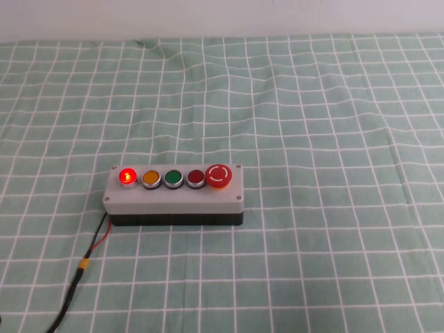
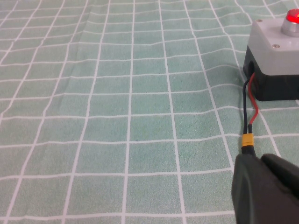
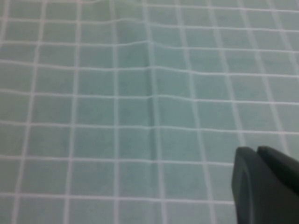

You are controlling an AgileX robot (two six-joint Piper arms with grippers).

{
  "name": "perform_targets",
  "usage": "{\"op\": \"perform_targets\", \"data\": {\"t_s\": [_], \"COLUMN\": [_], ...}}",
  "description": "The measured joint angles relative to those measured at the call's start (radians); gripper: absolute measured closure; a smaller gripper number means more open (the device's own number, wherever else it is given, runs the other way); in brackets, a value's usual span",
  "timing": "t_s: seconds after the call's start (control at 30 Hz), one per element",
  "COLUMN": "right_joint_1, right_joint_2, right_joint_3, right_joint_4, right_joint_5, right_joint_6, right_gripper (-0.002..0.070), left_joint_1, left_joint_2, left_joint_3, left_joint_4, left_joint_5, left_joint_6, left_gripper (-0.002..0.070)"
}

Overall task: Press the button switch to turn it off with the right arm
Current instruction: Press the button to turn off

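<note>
The button switch [image 1: 173, 193] is a light grey box on a black base, left of the table's centre. Its leftmost red button [image 1: 127, 176] glows; yellow, green, red and a large red mushroom button [image 1: 218, 175] follow in a row. Its black and red cable [image 1: 83, 267] trails toward the front left. Neither arm shows in the high view. In the left wrist view my left gripper [image 2: 259, 157] is shut and empty, just short of the cable's yellow connector [image 2: 246, 139], with the box's end [image 2: 274, 56] beyond. In the right wrist view my right gripper [image 3: 256, 150] is shut and empty over bare cloth; the switch is out of that view.
A green cloth with a white grid [image 1: 312, 125] covers the whole table, with slight wrinkles. A pale wall edge [image 1: 222, 17] runs along the back.
</note>
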Motion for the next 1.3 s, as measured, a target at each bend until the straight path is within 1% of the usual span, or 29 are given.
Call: {"op": "perform_targets", "data": {"t_s": [0.17, 0.23, 0.33, 0.5, 0.83, 1.0, 1.13, 1.3], "right_joint_1": [0.161, 0.229, 0.327, 0.465, 0.61, 0.666, 0.695, 0.706], "right_joint_2": [0.111, 0.16, 0.239, 0.401, 0.724, 0.864, 0.952, 1.028], "right_joint_3": [-0.101, -0.146, -0.235, -0.431, -0.857, -1.043, -1.149, -1.213], "right_joint_4": [0.247, 0.319, 0.359, 0.375, 0.378, 0.383, 0.4, 0.492], "right_joint_5": [0.008, 0.004, 0.005, 0.005, 0.021, 0.072, 0.106, 0.12], "right_joint_6": [-0.257, -0.334, -0.376, -0.389, -0.391, -0.395, -0.418, -0.49], "right_gripper": [0.0692, 0.0692, 0.0692, 0.0692, 0.0692, 0.0692, 0.0692, 0.0692], "left_joint_1": [0.0, 0.0, 0.0, 0.0, 0.0, 0.0, 0.0, 0.0], "left_joint_2": [0.0, 0.0, 0.0, 0.0, 0.0, 0.0, 0.0, 0.0], "left_joint_3": [0.0, 0.0, 0.0, 0.0, 0.0, 0.0, 0.0, 0.0], "left_joint_4": [0.0, 0.0, 0.0, 0.0, 0.0, 0.0, 0.0, 0.0], "left_joint_5": [0.0, 0.0, 0.0, 0.0, 0.0, 0.0, 0.0, 0.0], "left_joint_6": [0.0, 0.0, 0.0, 0.0, 0.0, 0.0, 0.0, 0.0], "left_gripper": [0.0678, 0.0678, 0.0678, 0.0678, 0.0678, 0.0678, 0.0678, 0.0678]}}
